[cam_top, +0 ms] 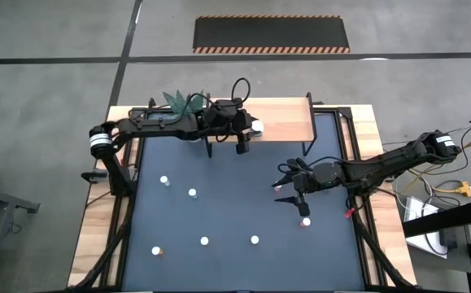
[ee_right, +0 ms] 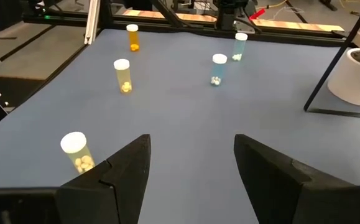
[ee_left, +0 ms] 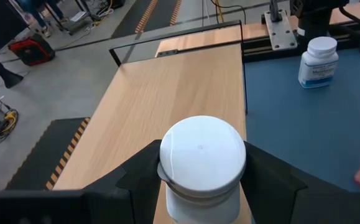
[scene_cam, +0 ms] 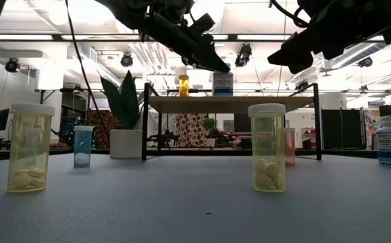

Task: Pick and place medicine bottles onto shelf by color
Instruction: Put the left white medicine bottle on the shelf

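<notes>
The shelf (cam_top: 280, 120) stands at the desk's (cam_top: 219, 212) far edge. On its board, the left tool (ee_left: 199, 186) grips 1 white-capped bottle (ee_left: 202, 163); it already stands upright and only needs letting go. The right tool (ee_right: 191, 163) hangs open, empty, above the desk.

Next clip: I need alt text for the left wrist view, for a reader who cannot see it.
The left pincer grips a white-capped bottle from both sides, on the light-wood shelf. Beside the shelf lies the dark blue tabletop, where a larger white bottle stands.
</notes>
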`<state>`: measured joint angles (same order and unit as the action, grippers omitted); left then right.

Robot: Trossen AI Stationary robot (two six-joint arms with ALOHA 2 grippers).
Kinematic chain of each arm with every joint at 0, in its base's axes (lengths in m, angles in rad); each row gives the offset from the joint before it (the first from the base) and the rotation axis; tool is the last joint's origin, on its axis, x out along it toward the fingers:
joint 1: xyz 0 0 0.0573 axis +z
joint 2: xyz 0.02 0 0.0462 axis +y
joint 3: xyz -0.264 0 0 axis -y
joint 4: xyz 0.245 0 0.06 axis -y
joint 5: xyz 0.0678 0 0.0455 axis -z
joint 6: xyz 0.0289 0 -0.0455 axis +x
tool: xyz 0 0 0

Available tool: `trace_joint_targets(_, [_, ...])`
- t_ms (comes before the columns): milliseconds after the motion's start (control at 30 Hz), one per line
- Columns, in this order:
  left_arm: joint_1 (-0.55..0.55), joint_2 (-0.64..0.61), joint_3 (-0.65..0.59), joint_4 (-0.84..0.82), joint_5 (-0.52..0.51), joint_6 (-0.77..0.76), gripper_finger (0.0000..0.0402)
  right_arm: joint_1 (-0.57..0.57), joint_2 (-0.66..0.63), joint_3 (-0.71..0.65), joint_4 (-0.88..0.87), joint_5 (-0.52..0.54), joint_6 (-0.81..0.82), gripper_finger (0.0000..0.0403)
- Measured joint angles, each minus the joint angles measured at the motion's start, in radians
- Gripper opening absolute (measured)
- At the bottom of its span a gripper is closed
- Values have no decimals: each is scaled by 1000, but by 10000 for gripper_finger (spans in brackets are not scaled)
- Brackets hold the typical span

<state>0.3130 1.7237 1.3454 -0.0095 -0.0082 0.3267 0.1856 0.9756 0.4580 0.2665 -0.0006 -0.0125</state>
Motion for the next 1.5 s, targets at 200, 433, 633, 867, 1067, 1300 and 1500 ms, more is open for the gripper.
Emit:
trace_joint_targets(200, [1,0,1,1,2,2,179,0,0,0,0,0,5,224])
trace_joint_targets(433, [3,0,1,1,3,21,180,0,0,0,0,0,6,224])
trace_joint_targets(633, [8,0,1,2,3,21,180,0,0,0,0,0,16,224])
trace_joint_targets(867, [8,0,1,2,3,21,180,0,0,0,0,0,16,224])
trace_joint_targets(1067, [8,0,1,2,3,21,180,0,0,0,0,0,20,224])
trace_joint_targets(1300, [8,0,1,-1,3,9,215,0,0,0,0,0,29,224])
trace_joint_targets(1500, [8,0,1,0,3,13,269,0,0,0,0,1,31,224])
